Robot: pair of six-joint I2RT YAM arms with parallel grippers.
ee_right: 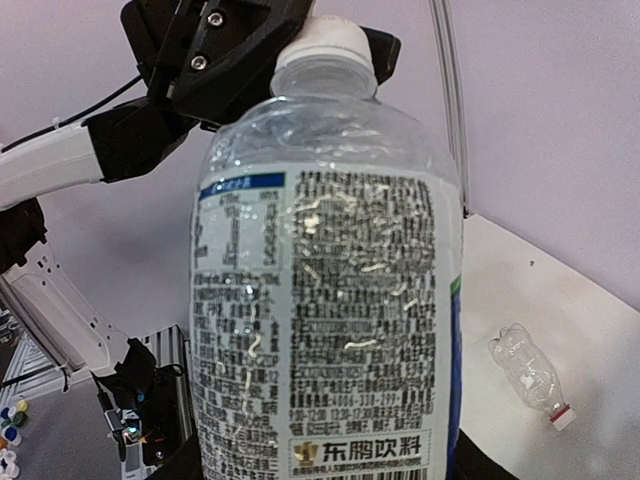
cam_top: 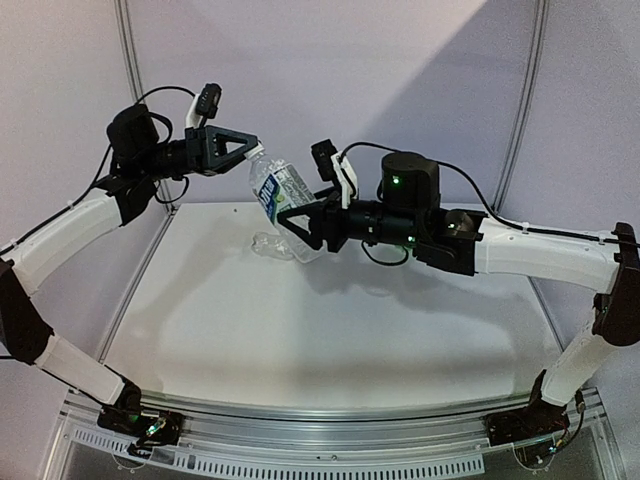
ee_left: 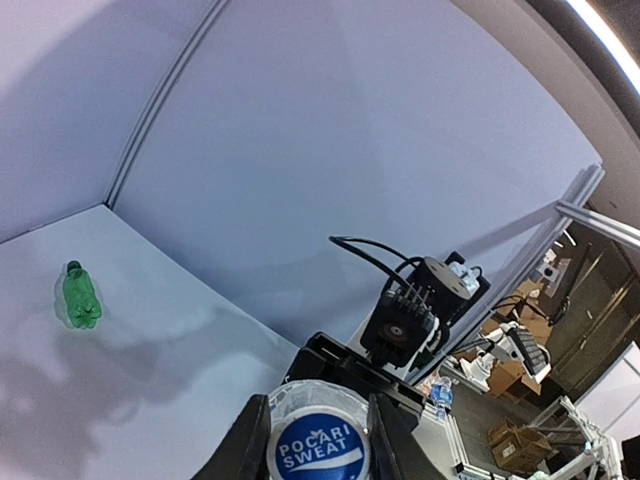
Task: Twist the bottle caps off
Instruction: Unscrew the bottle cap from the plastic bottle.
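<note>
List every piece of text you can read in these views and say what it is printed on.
"POCARI SWEAT": on the blue round top of the white cap, at the bottom of the left wrist view.
"东鹏饮料": boxed, at the bottom of the label on the clear bottle.
Rest of that label's fine print and barcode digits: too small to read.
Same label in the top view: blurred, unreadable.

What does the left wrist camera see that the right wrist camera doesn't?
Only the left wrist view shows the green bottle. Only the right wrist view shows the small clear bottle lying on its side. Both show the white cap of the labelled bottle, pinched by the left gripper.
</note>
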